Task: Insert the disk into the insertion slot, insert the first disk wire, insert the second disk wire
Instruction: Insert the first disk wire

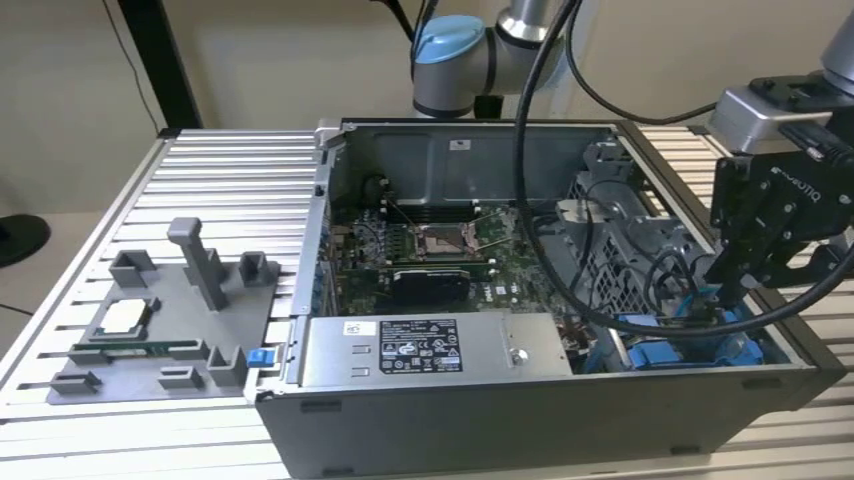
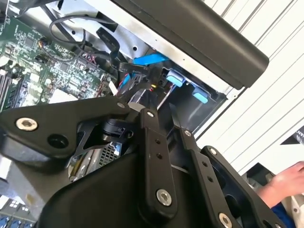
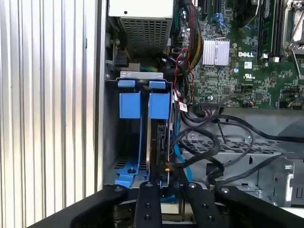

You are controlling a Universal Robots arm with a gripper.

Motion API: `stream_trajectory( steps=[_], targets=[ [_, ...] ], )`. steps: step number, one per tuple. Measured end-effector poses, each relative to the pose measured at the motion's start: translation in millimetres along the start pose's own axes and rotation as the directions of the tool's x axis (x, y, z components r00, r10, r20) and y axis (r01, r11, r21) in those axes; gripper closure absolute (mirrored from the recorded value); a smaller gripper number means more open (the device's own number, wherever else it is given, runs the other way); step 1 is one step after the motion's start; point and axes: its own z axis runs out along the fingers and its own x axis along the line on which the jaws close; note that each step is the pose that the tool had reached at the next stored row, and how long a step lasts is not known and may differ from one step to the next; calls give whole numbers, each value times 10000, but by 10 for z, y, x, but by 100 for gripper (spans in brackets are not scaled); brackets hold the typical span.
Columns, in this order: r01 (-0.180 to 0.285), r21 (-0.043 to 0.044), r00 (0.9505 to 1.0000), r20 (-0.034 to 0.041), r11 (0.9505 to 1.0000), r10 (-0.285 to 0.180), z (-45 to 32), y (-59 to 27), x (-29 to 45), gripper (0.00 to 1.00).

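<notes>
Silver metal disk in blue caddy (image 3: 160,137) sits slotted just ahead of black pincer (image 3: 166,186); grasp cannot be told. Judged: step 2 of 3 in hand, calling for square alignment.

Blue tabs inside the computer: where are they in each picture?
Exterior view: blue tabs at the case corner, exterior view's right, under the claw.
First wrist view: tabs just beyond the claw.
Second wrist view: tabs past the claw, near the motherboard.
Shared landmark: green motherboard.
</notes>
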Motion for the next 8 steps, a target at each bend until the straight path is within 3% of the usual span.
stream_trajectory(
  steps=[3,8],
  targets=[
    [0,-86,10000,5,10000,0,-35,-21,-1,0],
    [-1,-69,10000,11,10000,1,-38,-92,-24,0]
  ],
)
